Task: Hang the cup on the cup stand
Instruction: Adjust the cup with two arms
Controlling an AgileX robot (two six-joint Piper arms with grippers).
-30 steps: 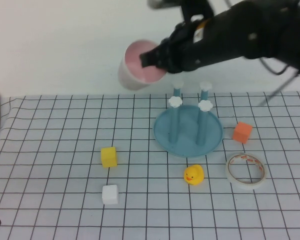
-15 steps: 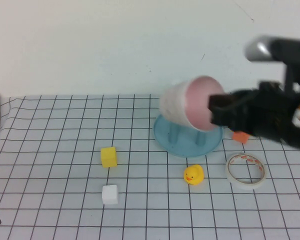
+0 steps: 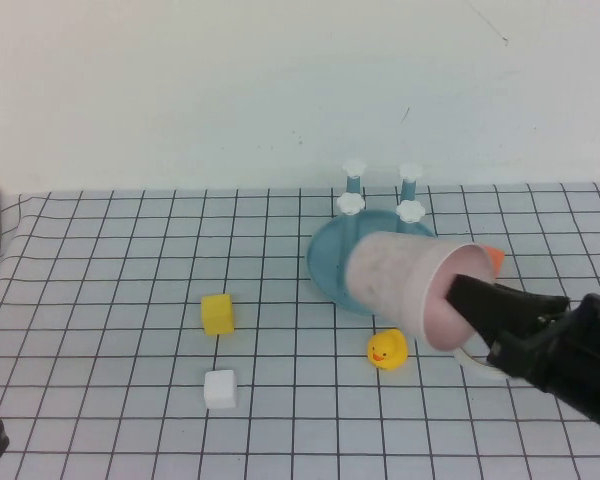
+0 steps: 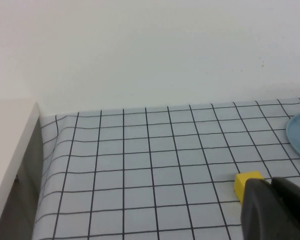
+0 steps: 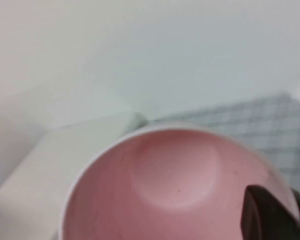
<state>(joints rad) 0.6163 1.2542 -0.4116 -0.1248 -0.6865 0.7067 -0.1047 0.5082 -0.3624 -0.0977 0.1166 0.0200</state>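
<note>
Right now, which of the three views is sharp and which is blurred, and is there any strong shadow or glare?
High view: sharp grid lines, even light, no glare; the cup, gripped at its rim by the right gripper, looks slightly soft in front of the cup stand. Right wrist view: the cup's pink inside fills the lower middle of the frame, blurred. Left wrist view: the table is sharp, the shut left gripper a dark blur.

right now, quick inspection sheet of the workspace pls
surface: grid-lined table cover, flat.
job's things: cup held on its side, mouth toward the arm, in front of the cup stand; not hung.
clutter: yellow block, white block, rubber duck, orange block partly hidden.
grippers: right gripper shut on the cup's rim; left gripper raised at the near left, jaws shut, empty.
cables: nothing seen.
surroundings: plain white wall.
</note>
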